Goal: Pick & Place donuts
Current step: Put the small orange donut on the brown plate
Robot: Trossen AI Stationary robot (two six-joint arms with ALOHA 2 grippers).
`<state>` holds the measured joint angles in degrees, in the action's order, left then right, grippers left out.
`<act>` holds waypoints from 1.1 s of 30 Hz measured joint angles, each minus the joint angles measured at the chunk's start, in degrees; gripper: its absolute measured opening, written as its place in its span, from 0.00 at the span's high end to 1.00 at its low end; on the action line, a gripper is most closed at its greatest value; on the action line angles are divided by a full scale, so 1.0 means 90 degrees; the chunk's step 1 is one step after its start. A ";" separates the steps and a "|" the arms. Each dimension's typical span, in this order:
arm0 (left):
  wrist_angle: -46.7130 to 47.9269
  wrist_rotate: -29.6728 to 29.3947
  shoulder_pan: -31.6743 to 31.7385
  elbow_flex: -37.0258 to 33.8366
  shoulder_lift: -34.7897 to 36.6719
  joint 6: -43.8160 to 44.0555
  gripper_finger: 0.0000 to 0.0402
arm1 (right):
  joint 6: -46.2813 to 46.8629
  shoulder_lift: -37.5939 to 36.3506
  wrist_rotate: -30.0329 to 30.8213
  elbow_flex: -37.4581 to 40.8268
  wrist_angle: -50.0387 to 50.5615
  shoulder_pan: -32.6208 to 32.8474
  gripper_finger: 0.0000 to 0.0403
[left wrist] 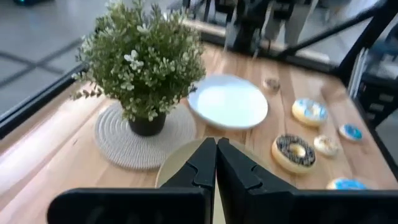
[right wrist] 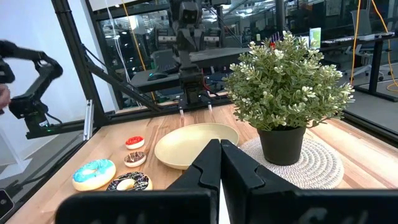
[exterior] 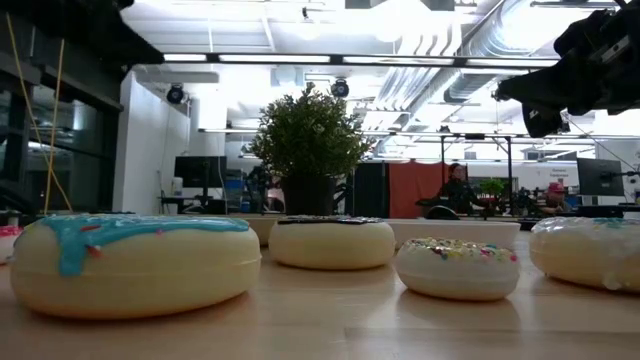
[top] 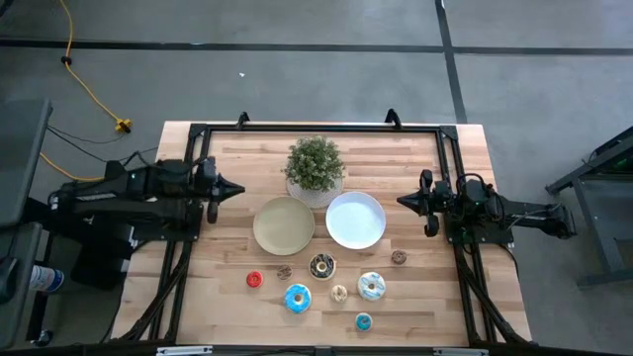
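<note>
Several toy donuts lie flat on the near part of the wooden table: red (top: 254, 279), small brown (top: 284, 272), dark chocolate (top: 322, 266), large blue (top: 297, 298), tan (top: 339, 293), white with blue (top: 372, 287), small blue (top: 364, 321), and another brown one (top: 399, 257) near the white plate. My left gripper (top: 237, 188) hovers shut left of the tan plate (top: 284, 225). My right gripper (top: 404, 201) hovers shut right of the white plate (top: 356, 220). Both wrist views show shut fingers, left (left wrist: 216, 149) and right (right wrist: 219, 149), holding nothing.
A potted plant (top: 315, 168) stands on a round woven mat behind the two plates. A black frame (top: 316, 127) runs along the table's far edge and sides. Bare wood lies between the plates and the donuts, and at the table's near corners.
</note>
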<state>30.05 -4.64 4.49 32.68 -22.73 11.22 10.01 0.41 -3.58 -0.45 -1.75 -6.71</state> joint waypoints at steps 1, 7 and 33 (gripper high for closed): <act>0.0235 0.0008 0.0000 0.0275 -0.0243 0.0000 0.98 | 0.0001 -0.0001 -0.0001 -0.0002 0.0001 0.0001 1.00; 0.1659 0.0628 -0.0085 0.1962 -0.1656 0.0161 0.84 | 0.0000 0.0000 -0.0001 -0.0001 0.0000 0.0000 1.00; 0.4093 -0.0684 -0.5194 0.3534 -0.4821 0.0254 0.23 | -0.0001 -0.0001 0.0000 -0.0001 -0.0001 -0.0001 1.00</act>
<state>66.89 -10.80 -42.25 64.49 -66.12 13.51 10.00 0.40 -3.58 -0.46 -1.76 -6.72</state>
